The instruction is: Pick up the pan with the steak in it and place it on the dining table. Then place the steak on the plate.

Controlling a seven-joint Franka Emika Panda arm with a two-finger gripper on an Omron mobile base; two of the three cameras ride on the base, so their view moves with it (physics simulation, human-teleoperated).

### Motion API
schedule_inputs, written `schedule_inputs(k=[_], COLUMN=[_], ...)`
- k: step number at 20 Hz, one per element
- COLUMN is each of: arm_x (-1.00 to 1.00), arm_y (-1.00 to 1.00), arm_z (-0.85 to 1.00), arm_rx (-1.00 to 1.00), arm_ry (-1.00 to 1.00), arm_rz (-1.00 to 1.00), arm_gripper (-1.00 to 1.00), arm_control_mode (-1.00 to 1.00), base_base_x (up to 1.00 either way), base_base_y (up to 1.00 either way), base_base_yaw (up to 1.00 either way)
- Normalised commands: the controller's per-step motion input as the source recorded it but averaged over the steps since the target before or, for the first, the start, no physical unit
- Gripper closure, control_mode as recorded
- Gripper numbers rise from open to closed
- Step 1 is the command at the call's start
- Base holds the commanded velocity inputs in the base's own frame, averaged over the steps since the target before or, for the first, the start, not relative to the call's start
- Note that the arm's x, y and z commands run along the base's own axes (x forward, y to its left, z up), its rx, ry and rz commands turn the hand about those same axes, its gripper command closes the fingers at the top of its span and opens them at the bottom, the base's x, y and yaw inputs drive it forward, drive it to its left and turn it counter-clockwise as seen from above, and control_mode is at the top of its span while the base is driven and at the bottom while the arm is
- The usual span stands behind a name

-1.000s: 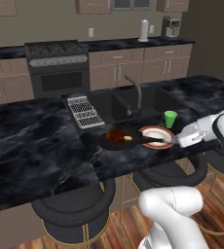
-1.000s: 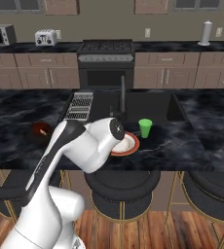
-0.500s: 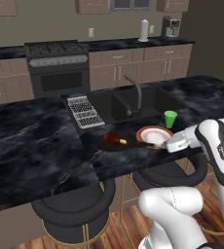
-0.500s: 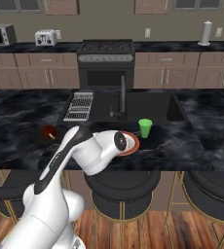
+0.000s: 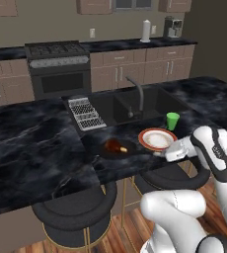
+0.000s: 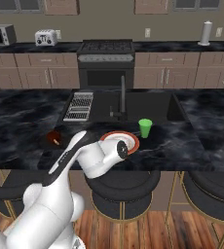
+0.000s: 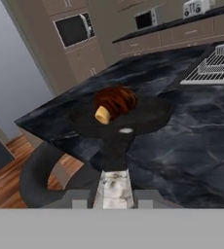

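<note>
The black pan [image 5: 105,151] rests on the dining table [image 5: 36,148] near its front edge, with the steak [image 5: 114,145] inside. Its thin handle [image 5: 146,153] runs right, past the front of the orange-rimmed plate [image 5: 157,139], into my gripper [image 5: 167,154]. In the hand view the gripper [image 7: 113,197] is shut on the handle's silver tip [image 7: 113,185]; beyond it lie the pan [image 7: 148,114] and the steak [image 7: 116,100], tan bone end toward me. From the right base view, the pan [image 6: 49,145] and steak [image 6: 54,138] sit left of my arm, which hides part of the plate [image 6: 129,141].
A green cup [image 5: 172,120] stands just behind the plate. The sink [image 5: 135,101] with its faucet [image 5: 137,94] and a drain rack [image 5: 86,112] lie further back. Round stools [image 5: 71,210] stand under the table's front edge. The stove and wall counter are far behind.
My hand has dropped and shifted slightly left along the table's front edge. The pan with the steak has moved a little toward that edge with it.
</note>
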Motion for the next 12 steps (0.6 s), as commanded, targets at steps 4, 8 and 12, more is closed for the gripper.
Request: schedule_inputs(k=[4,8,12], arm_x=[0.05,0.25,0.25], arm_y=[-0.04,-0.18,-0.24], arm_z=[-0.12,-0.11,-0.16], arm_rx=[0.0,0.03,0.01], arm_ry=[0.0,0.0,0.0], arm_rz=[0.0,0.0,-0.03], arm_gripper=[1.0,1.0,1.0], arm_control_mode=[-1.0,-1.0,-1.0], base_base_x=[0.0,0.0,0.0], base_base_y=[0.0,0.0,0.0], base_base_yaw=[0.0,0.0,0.0])
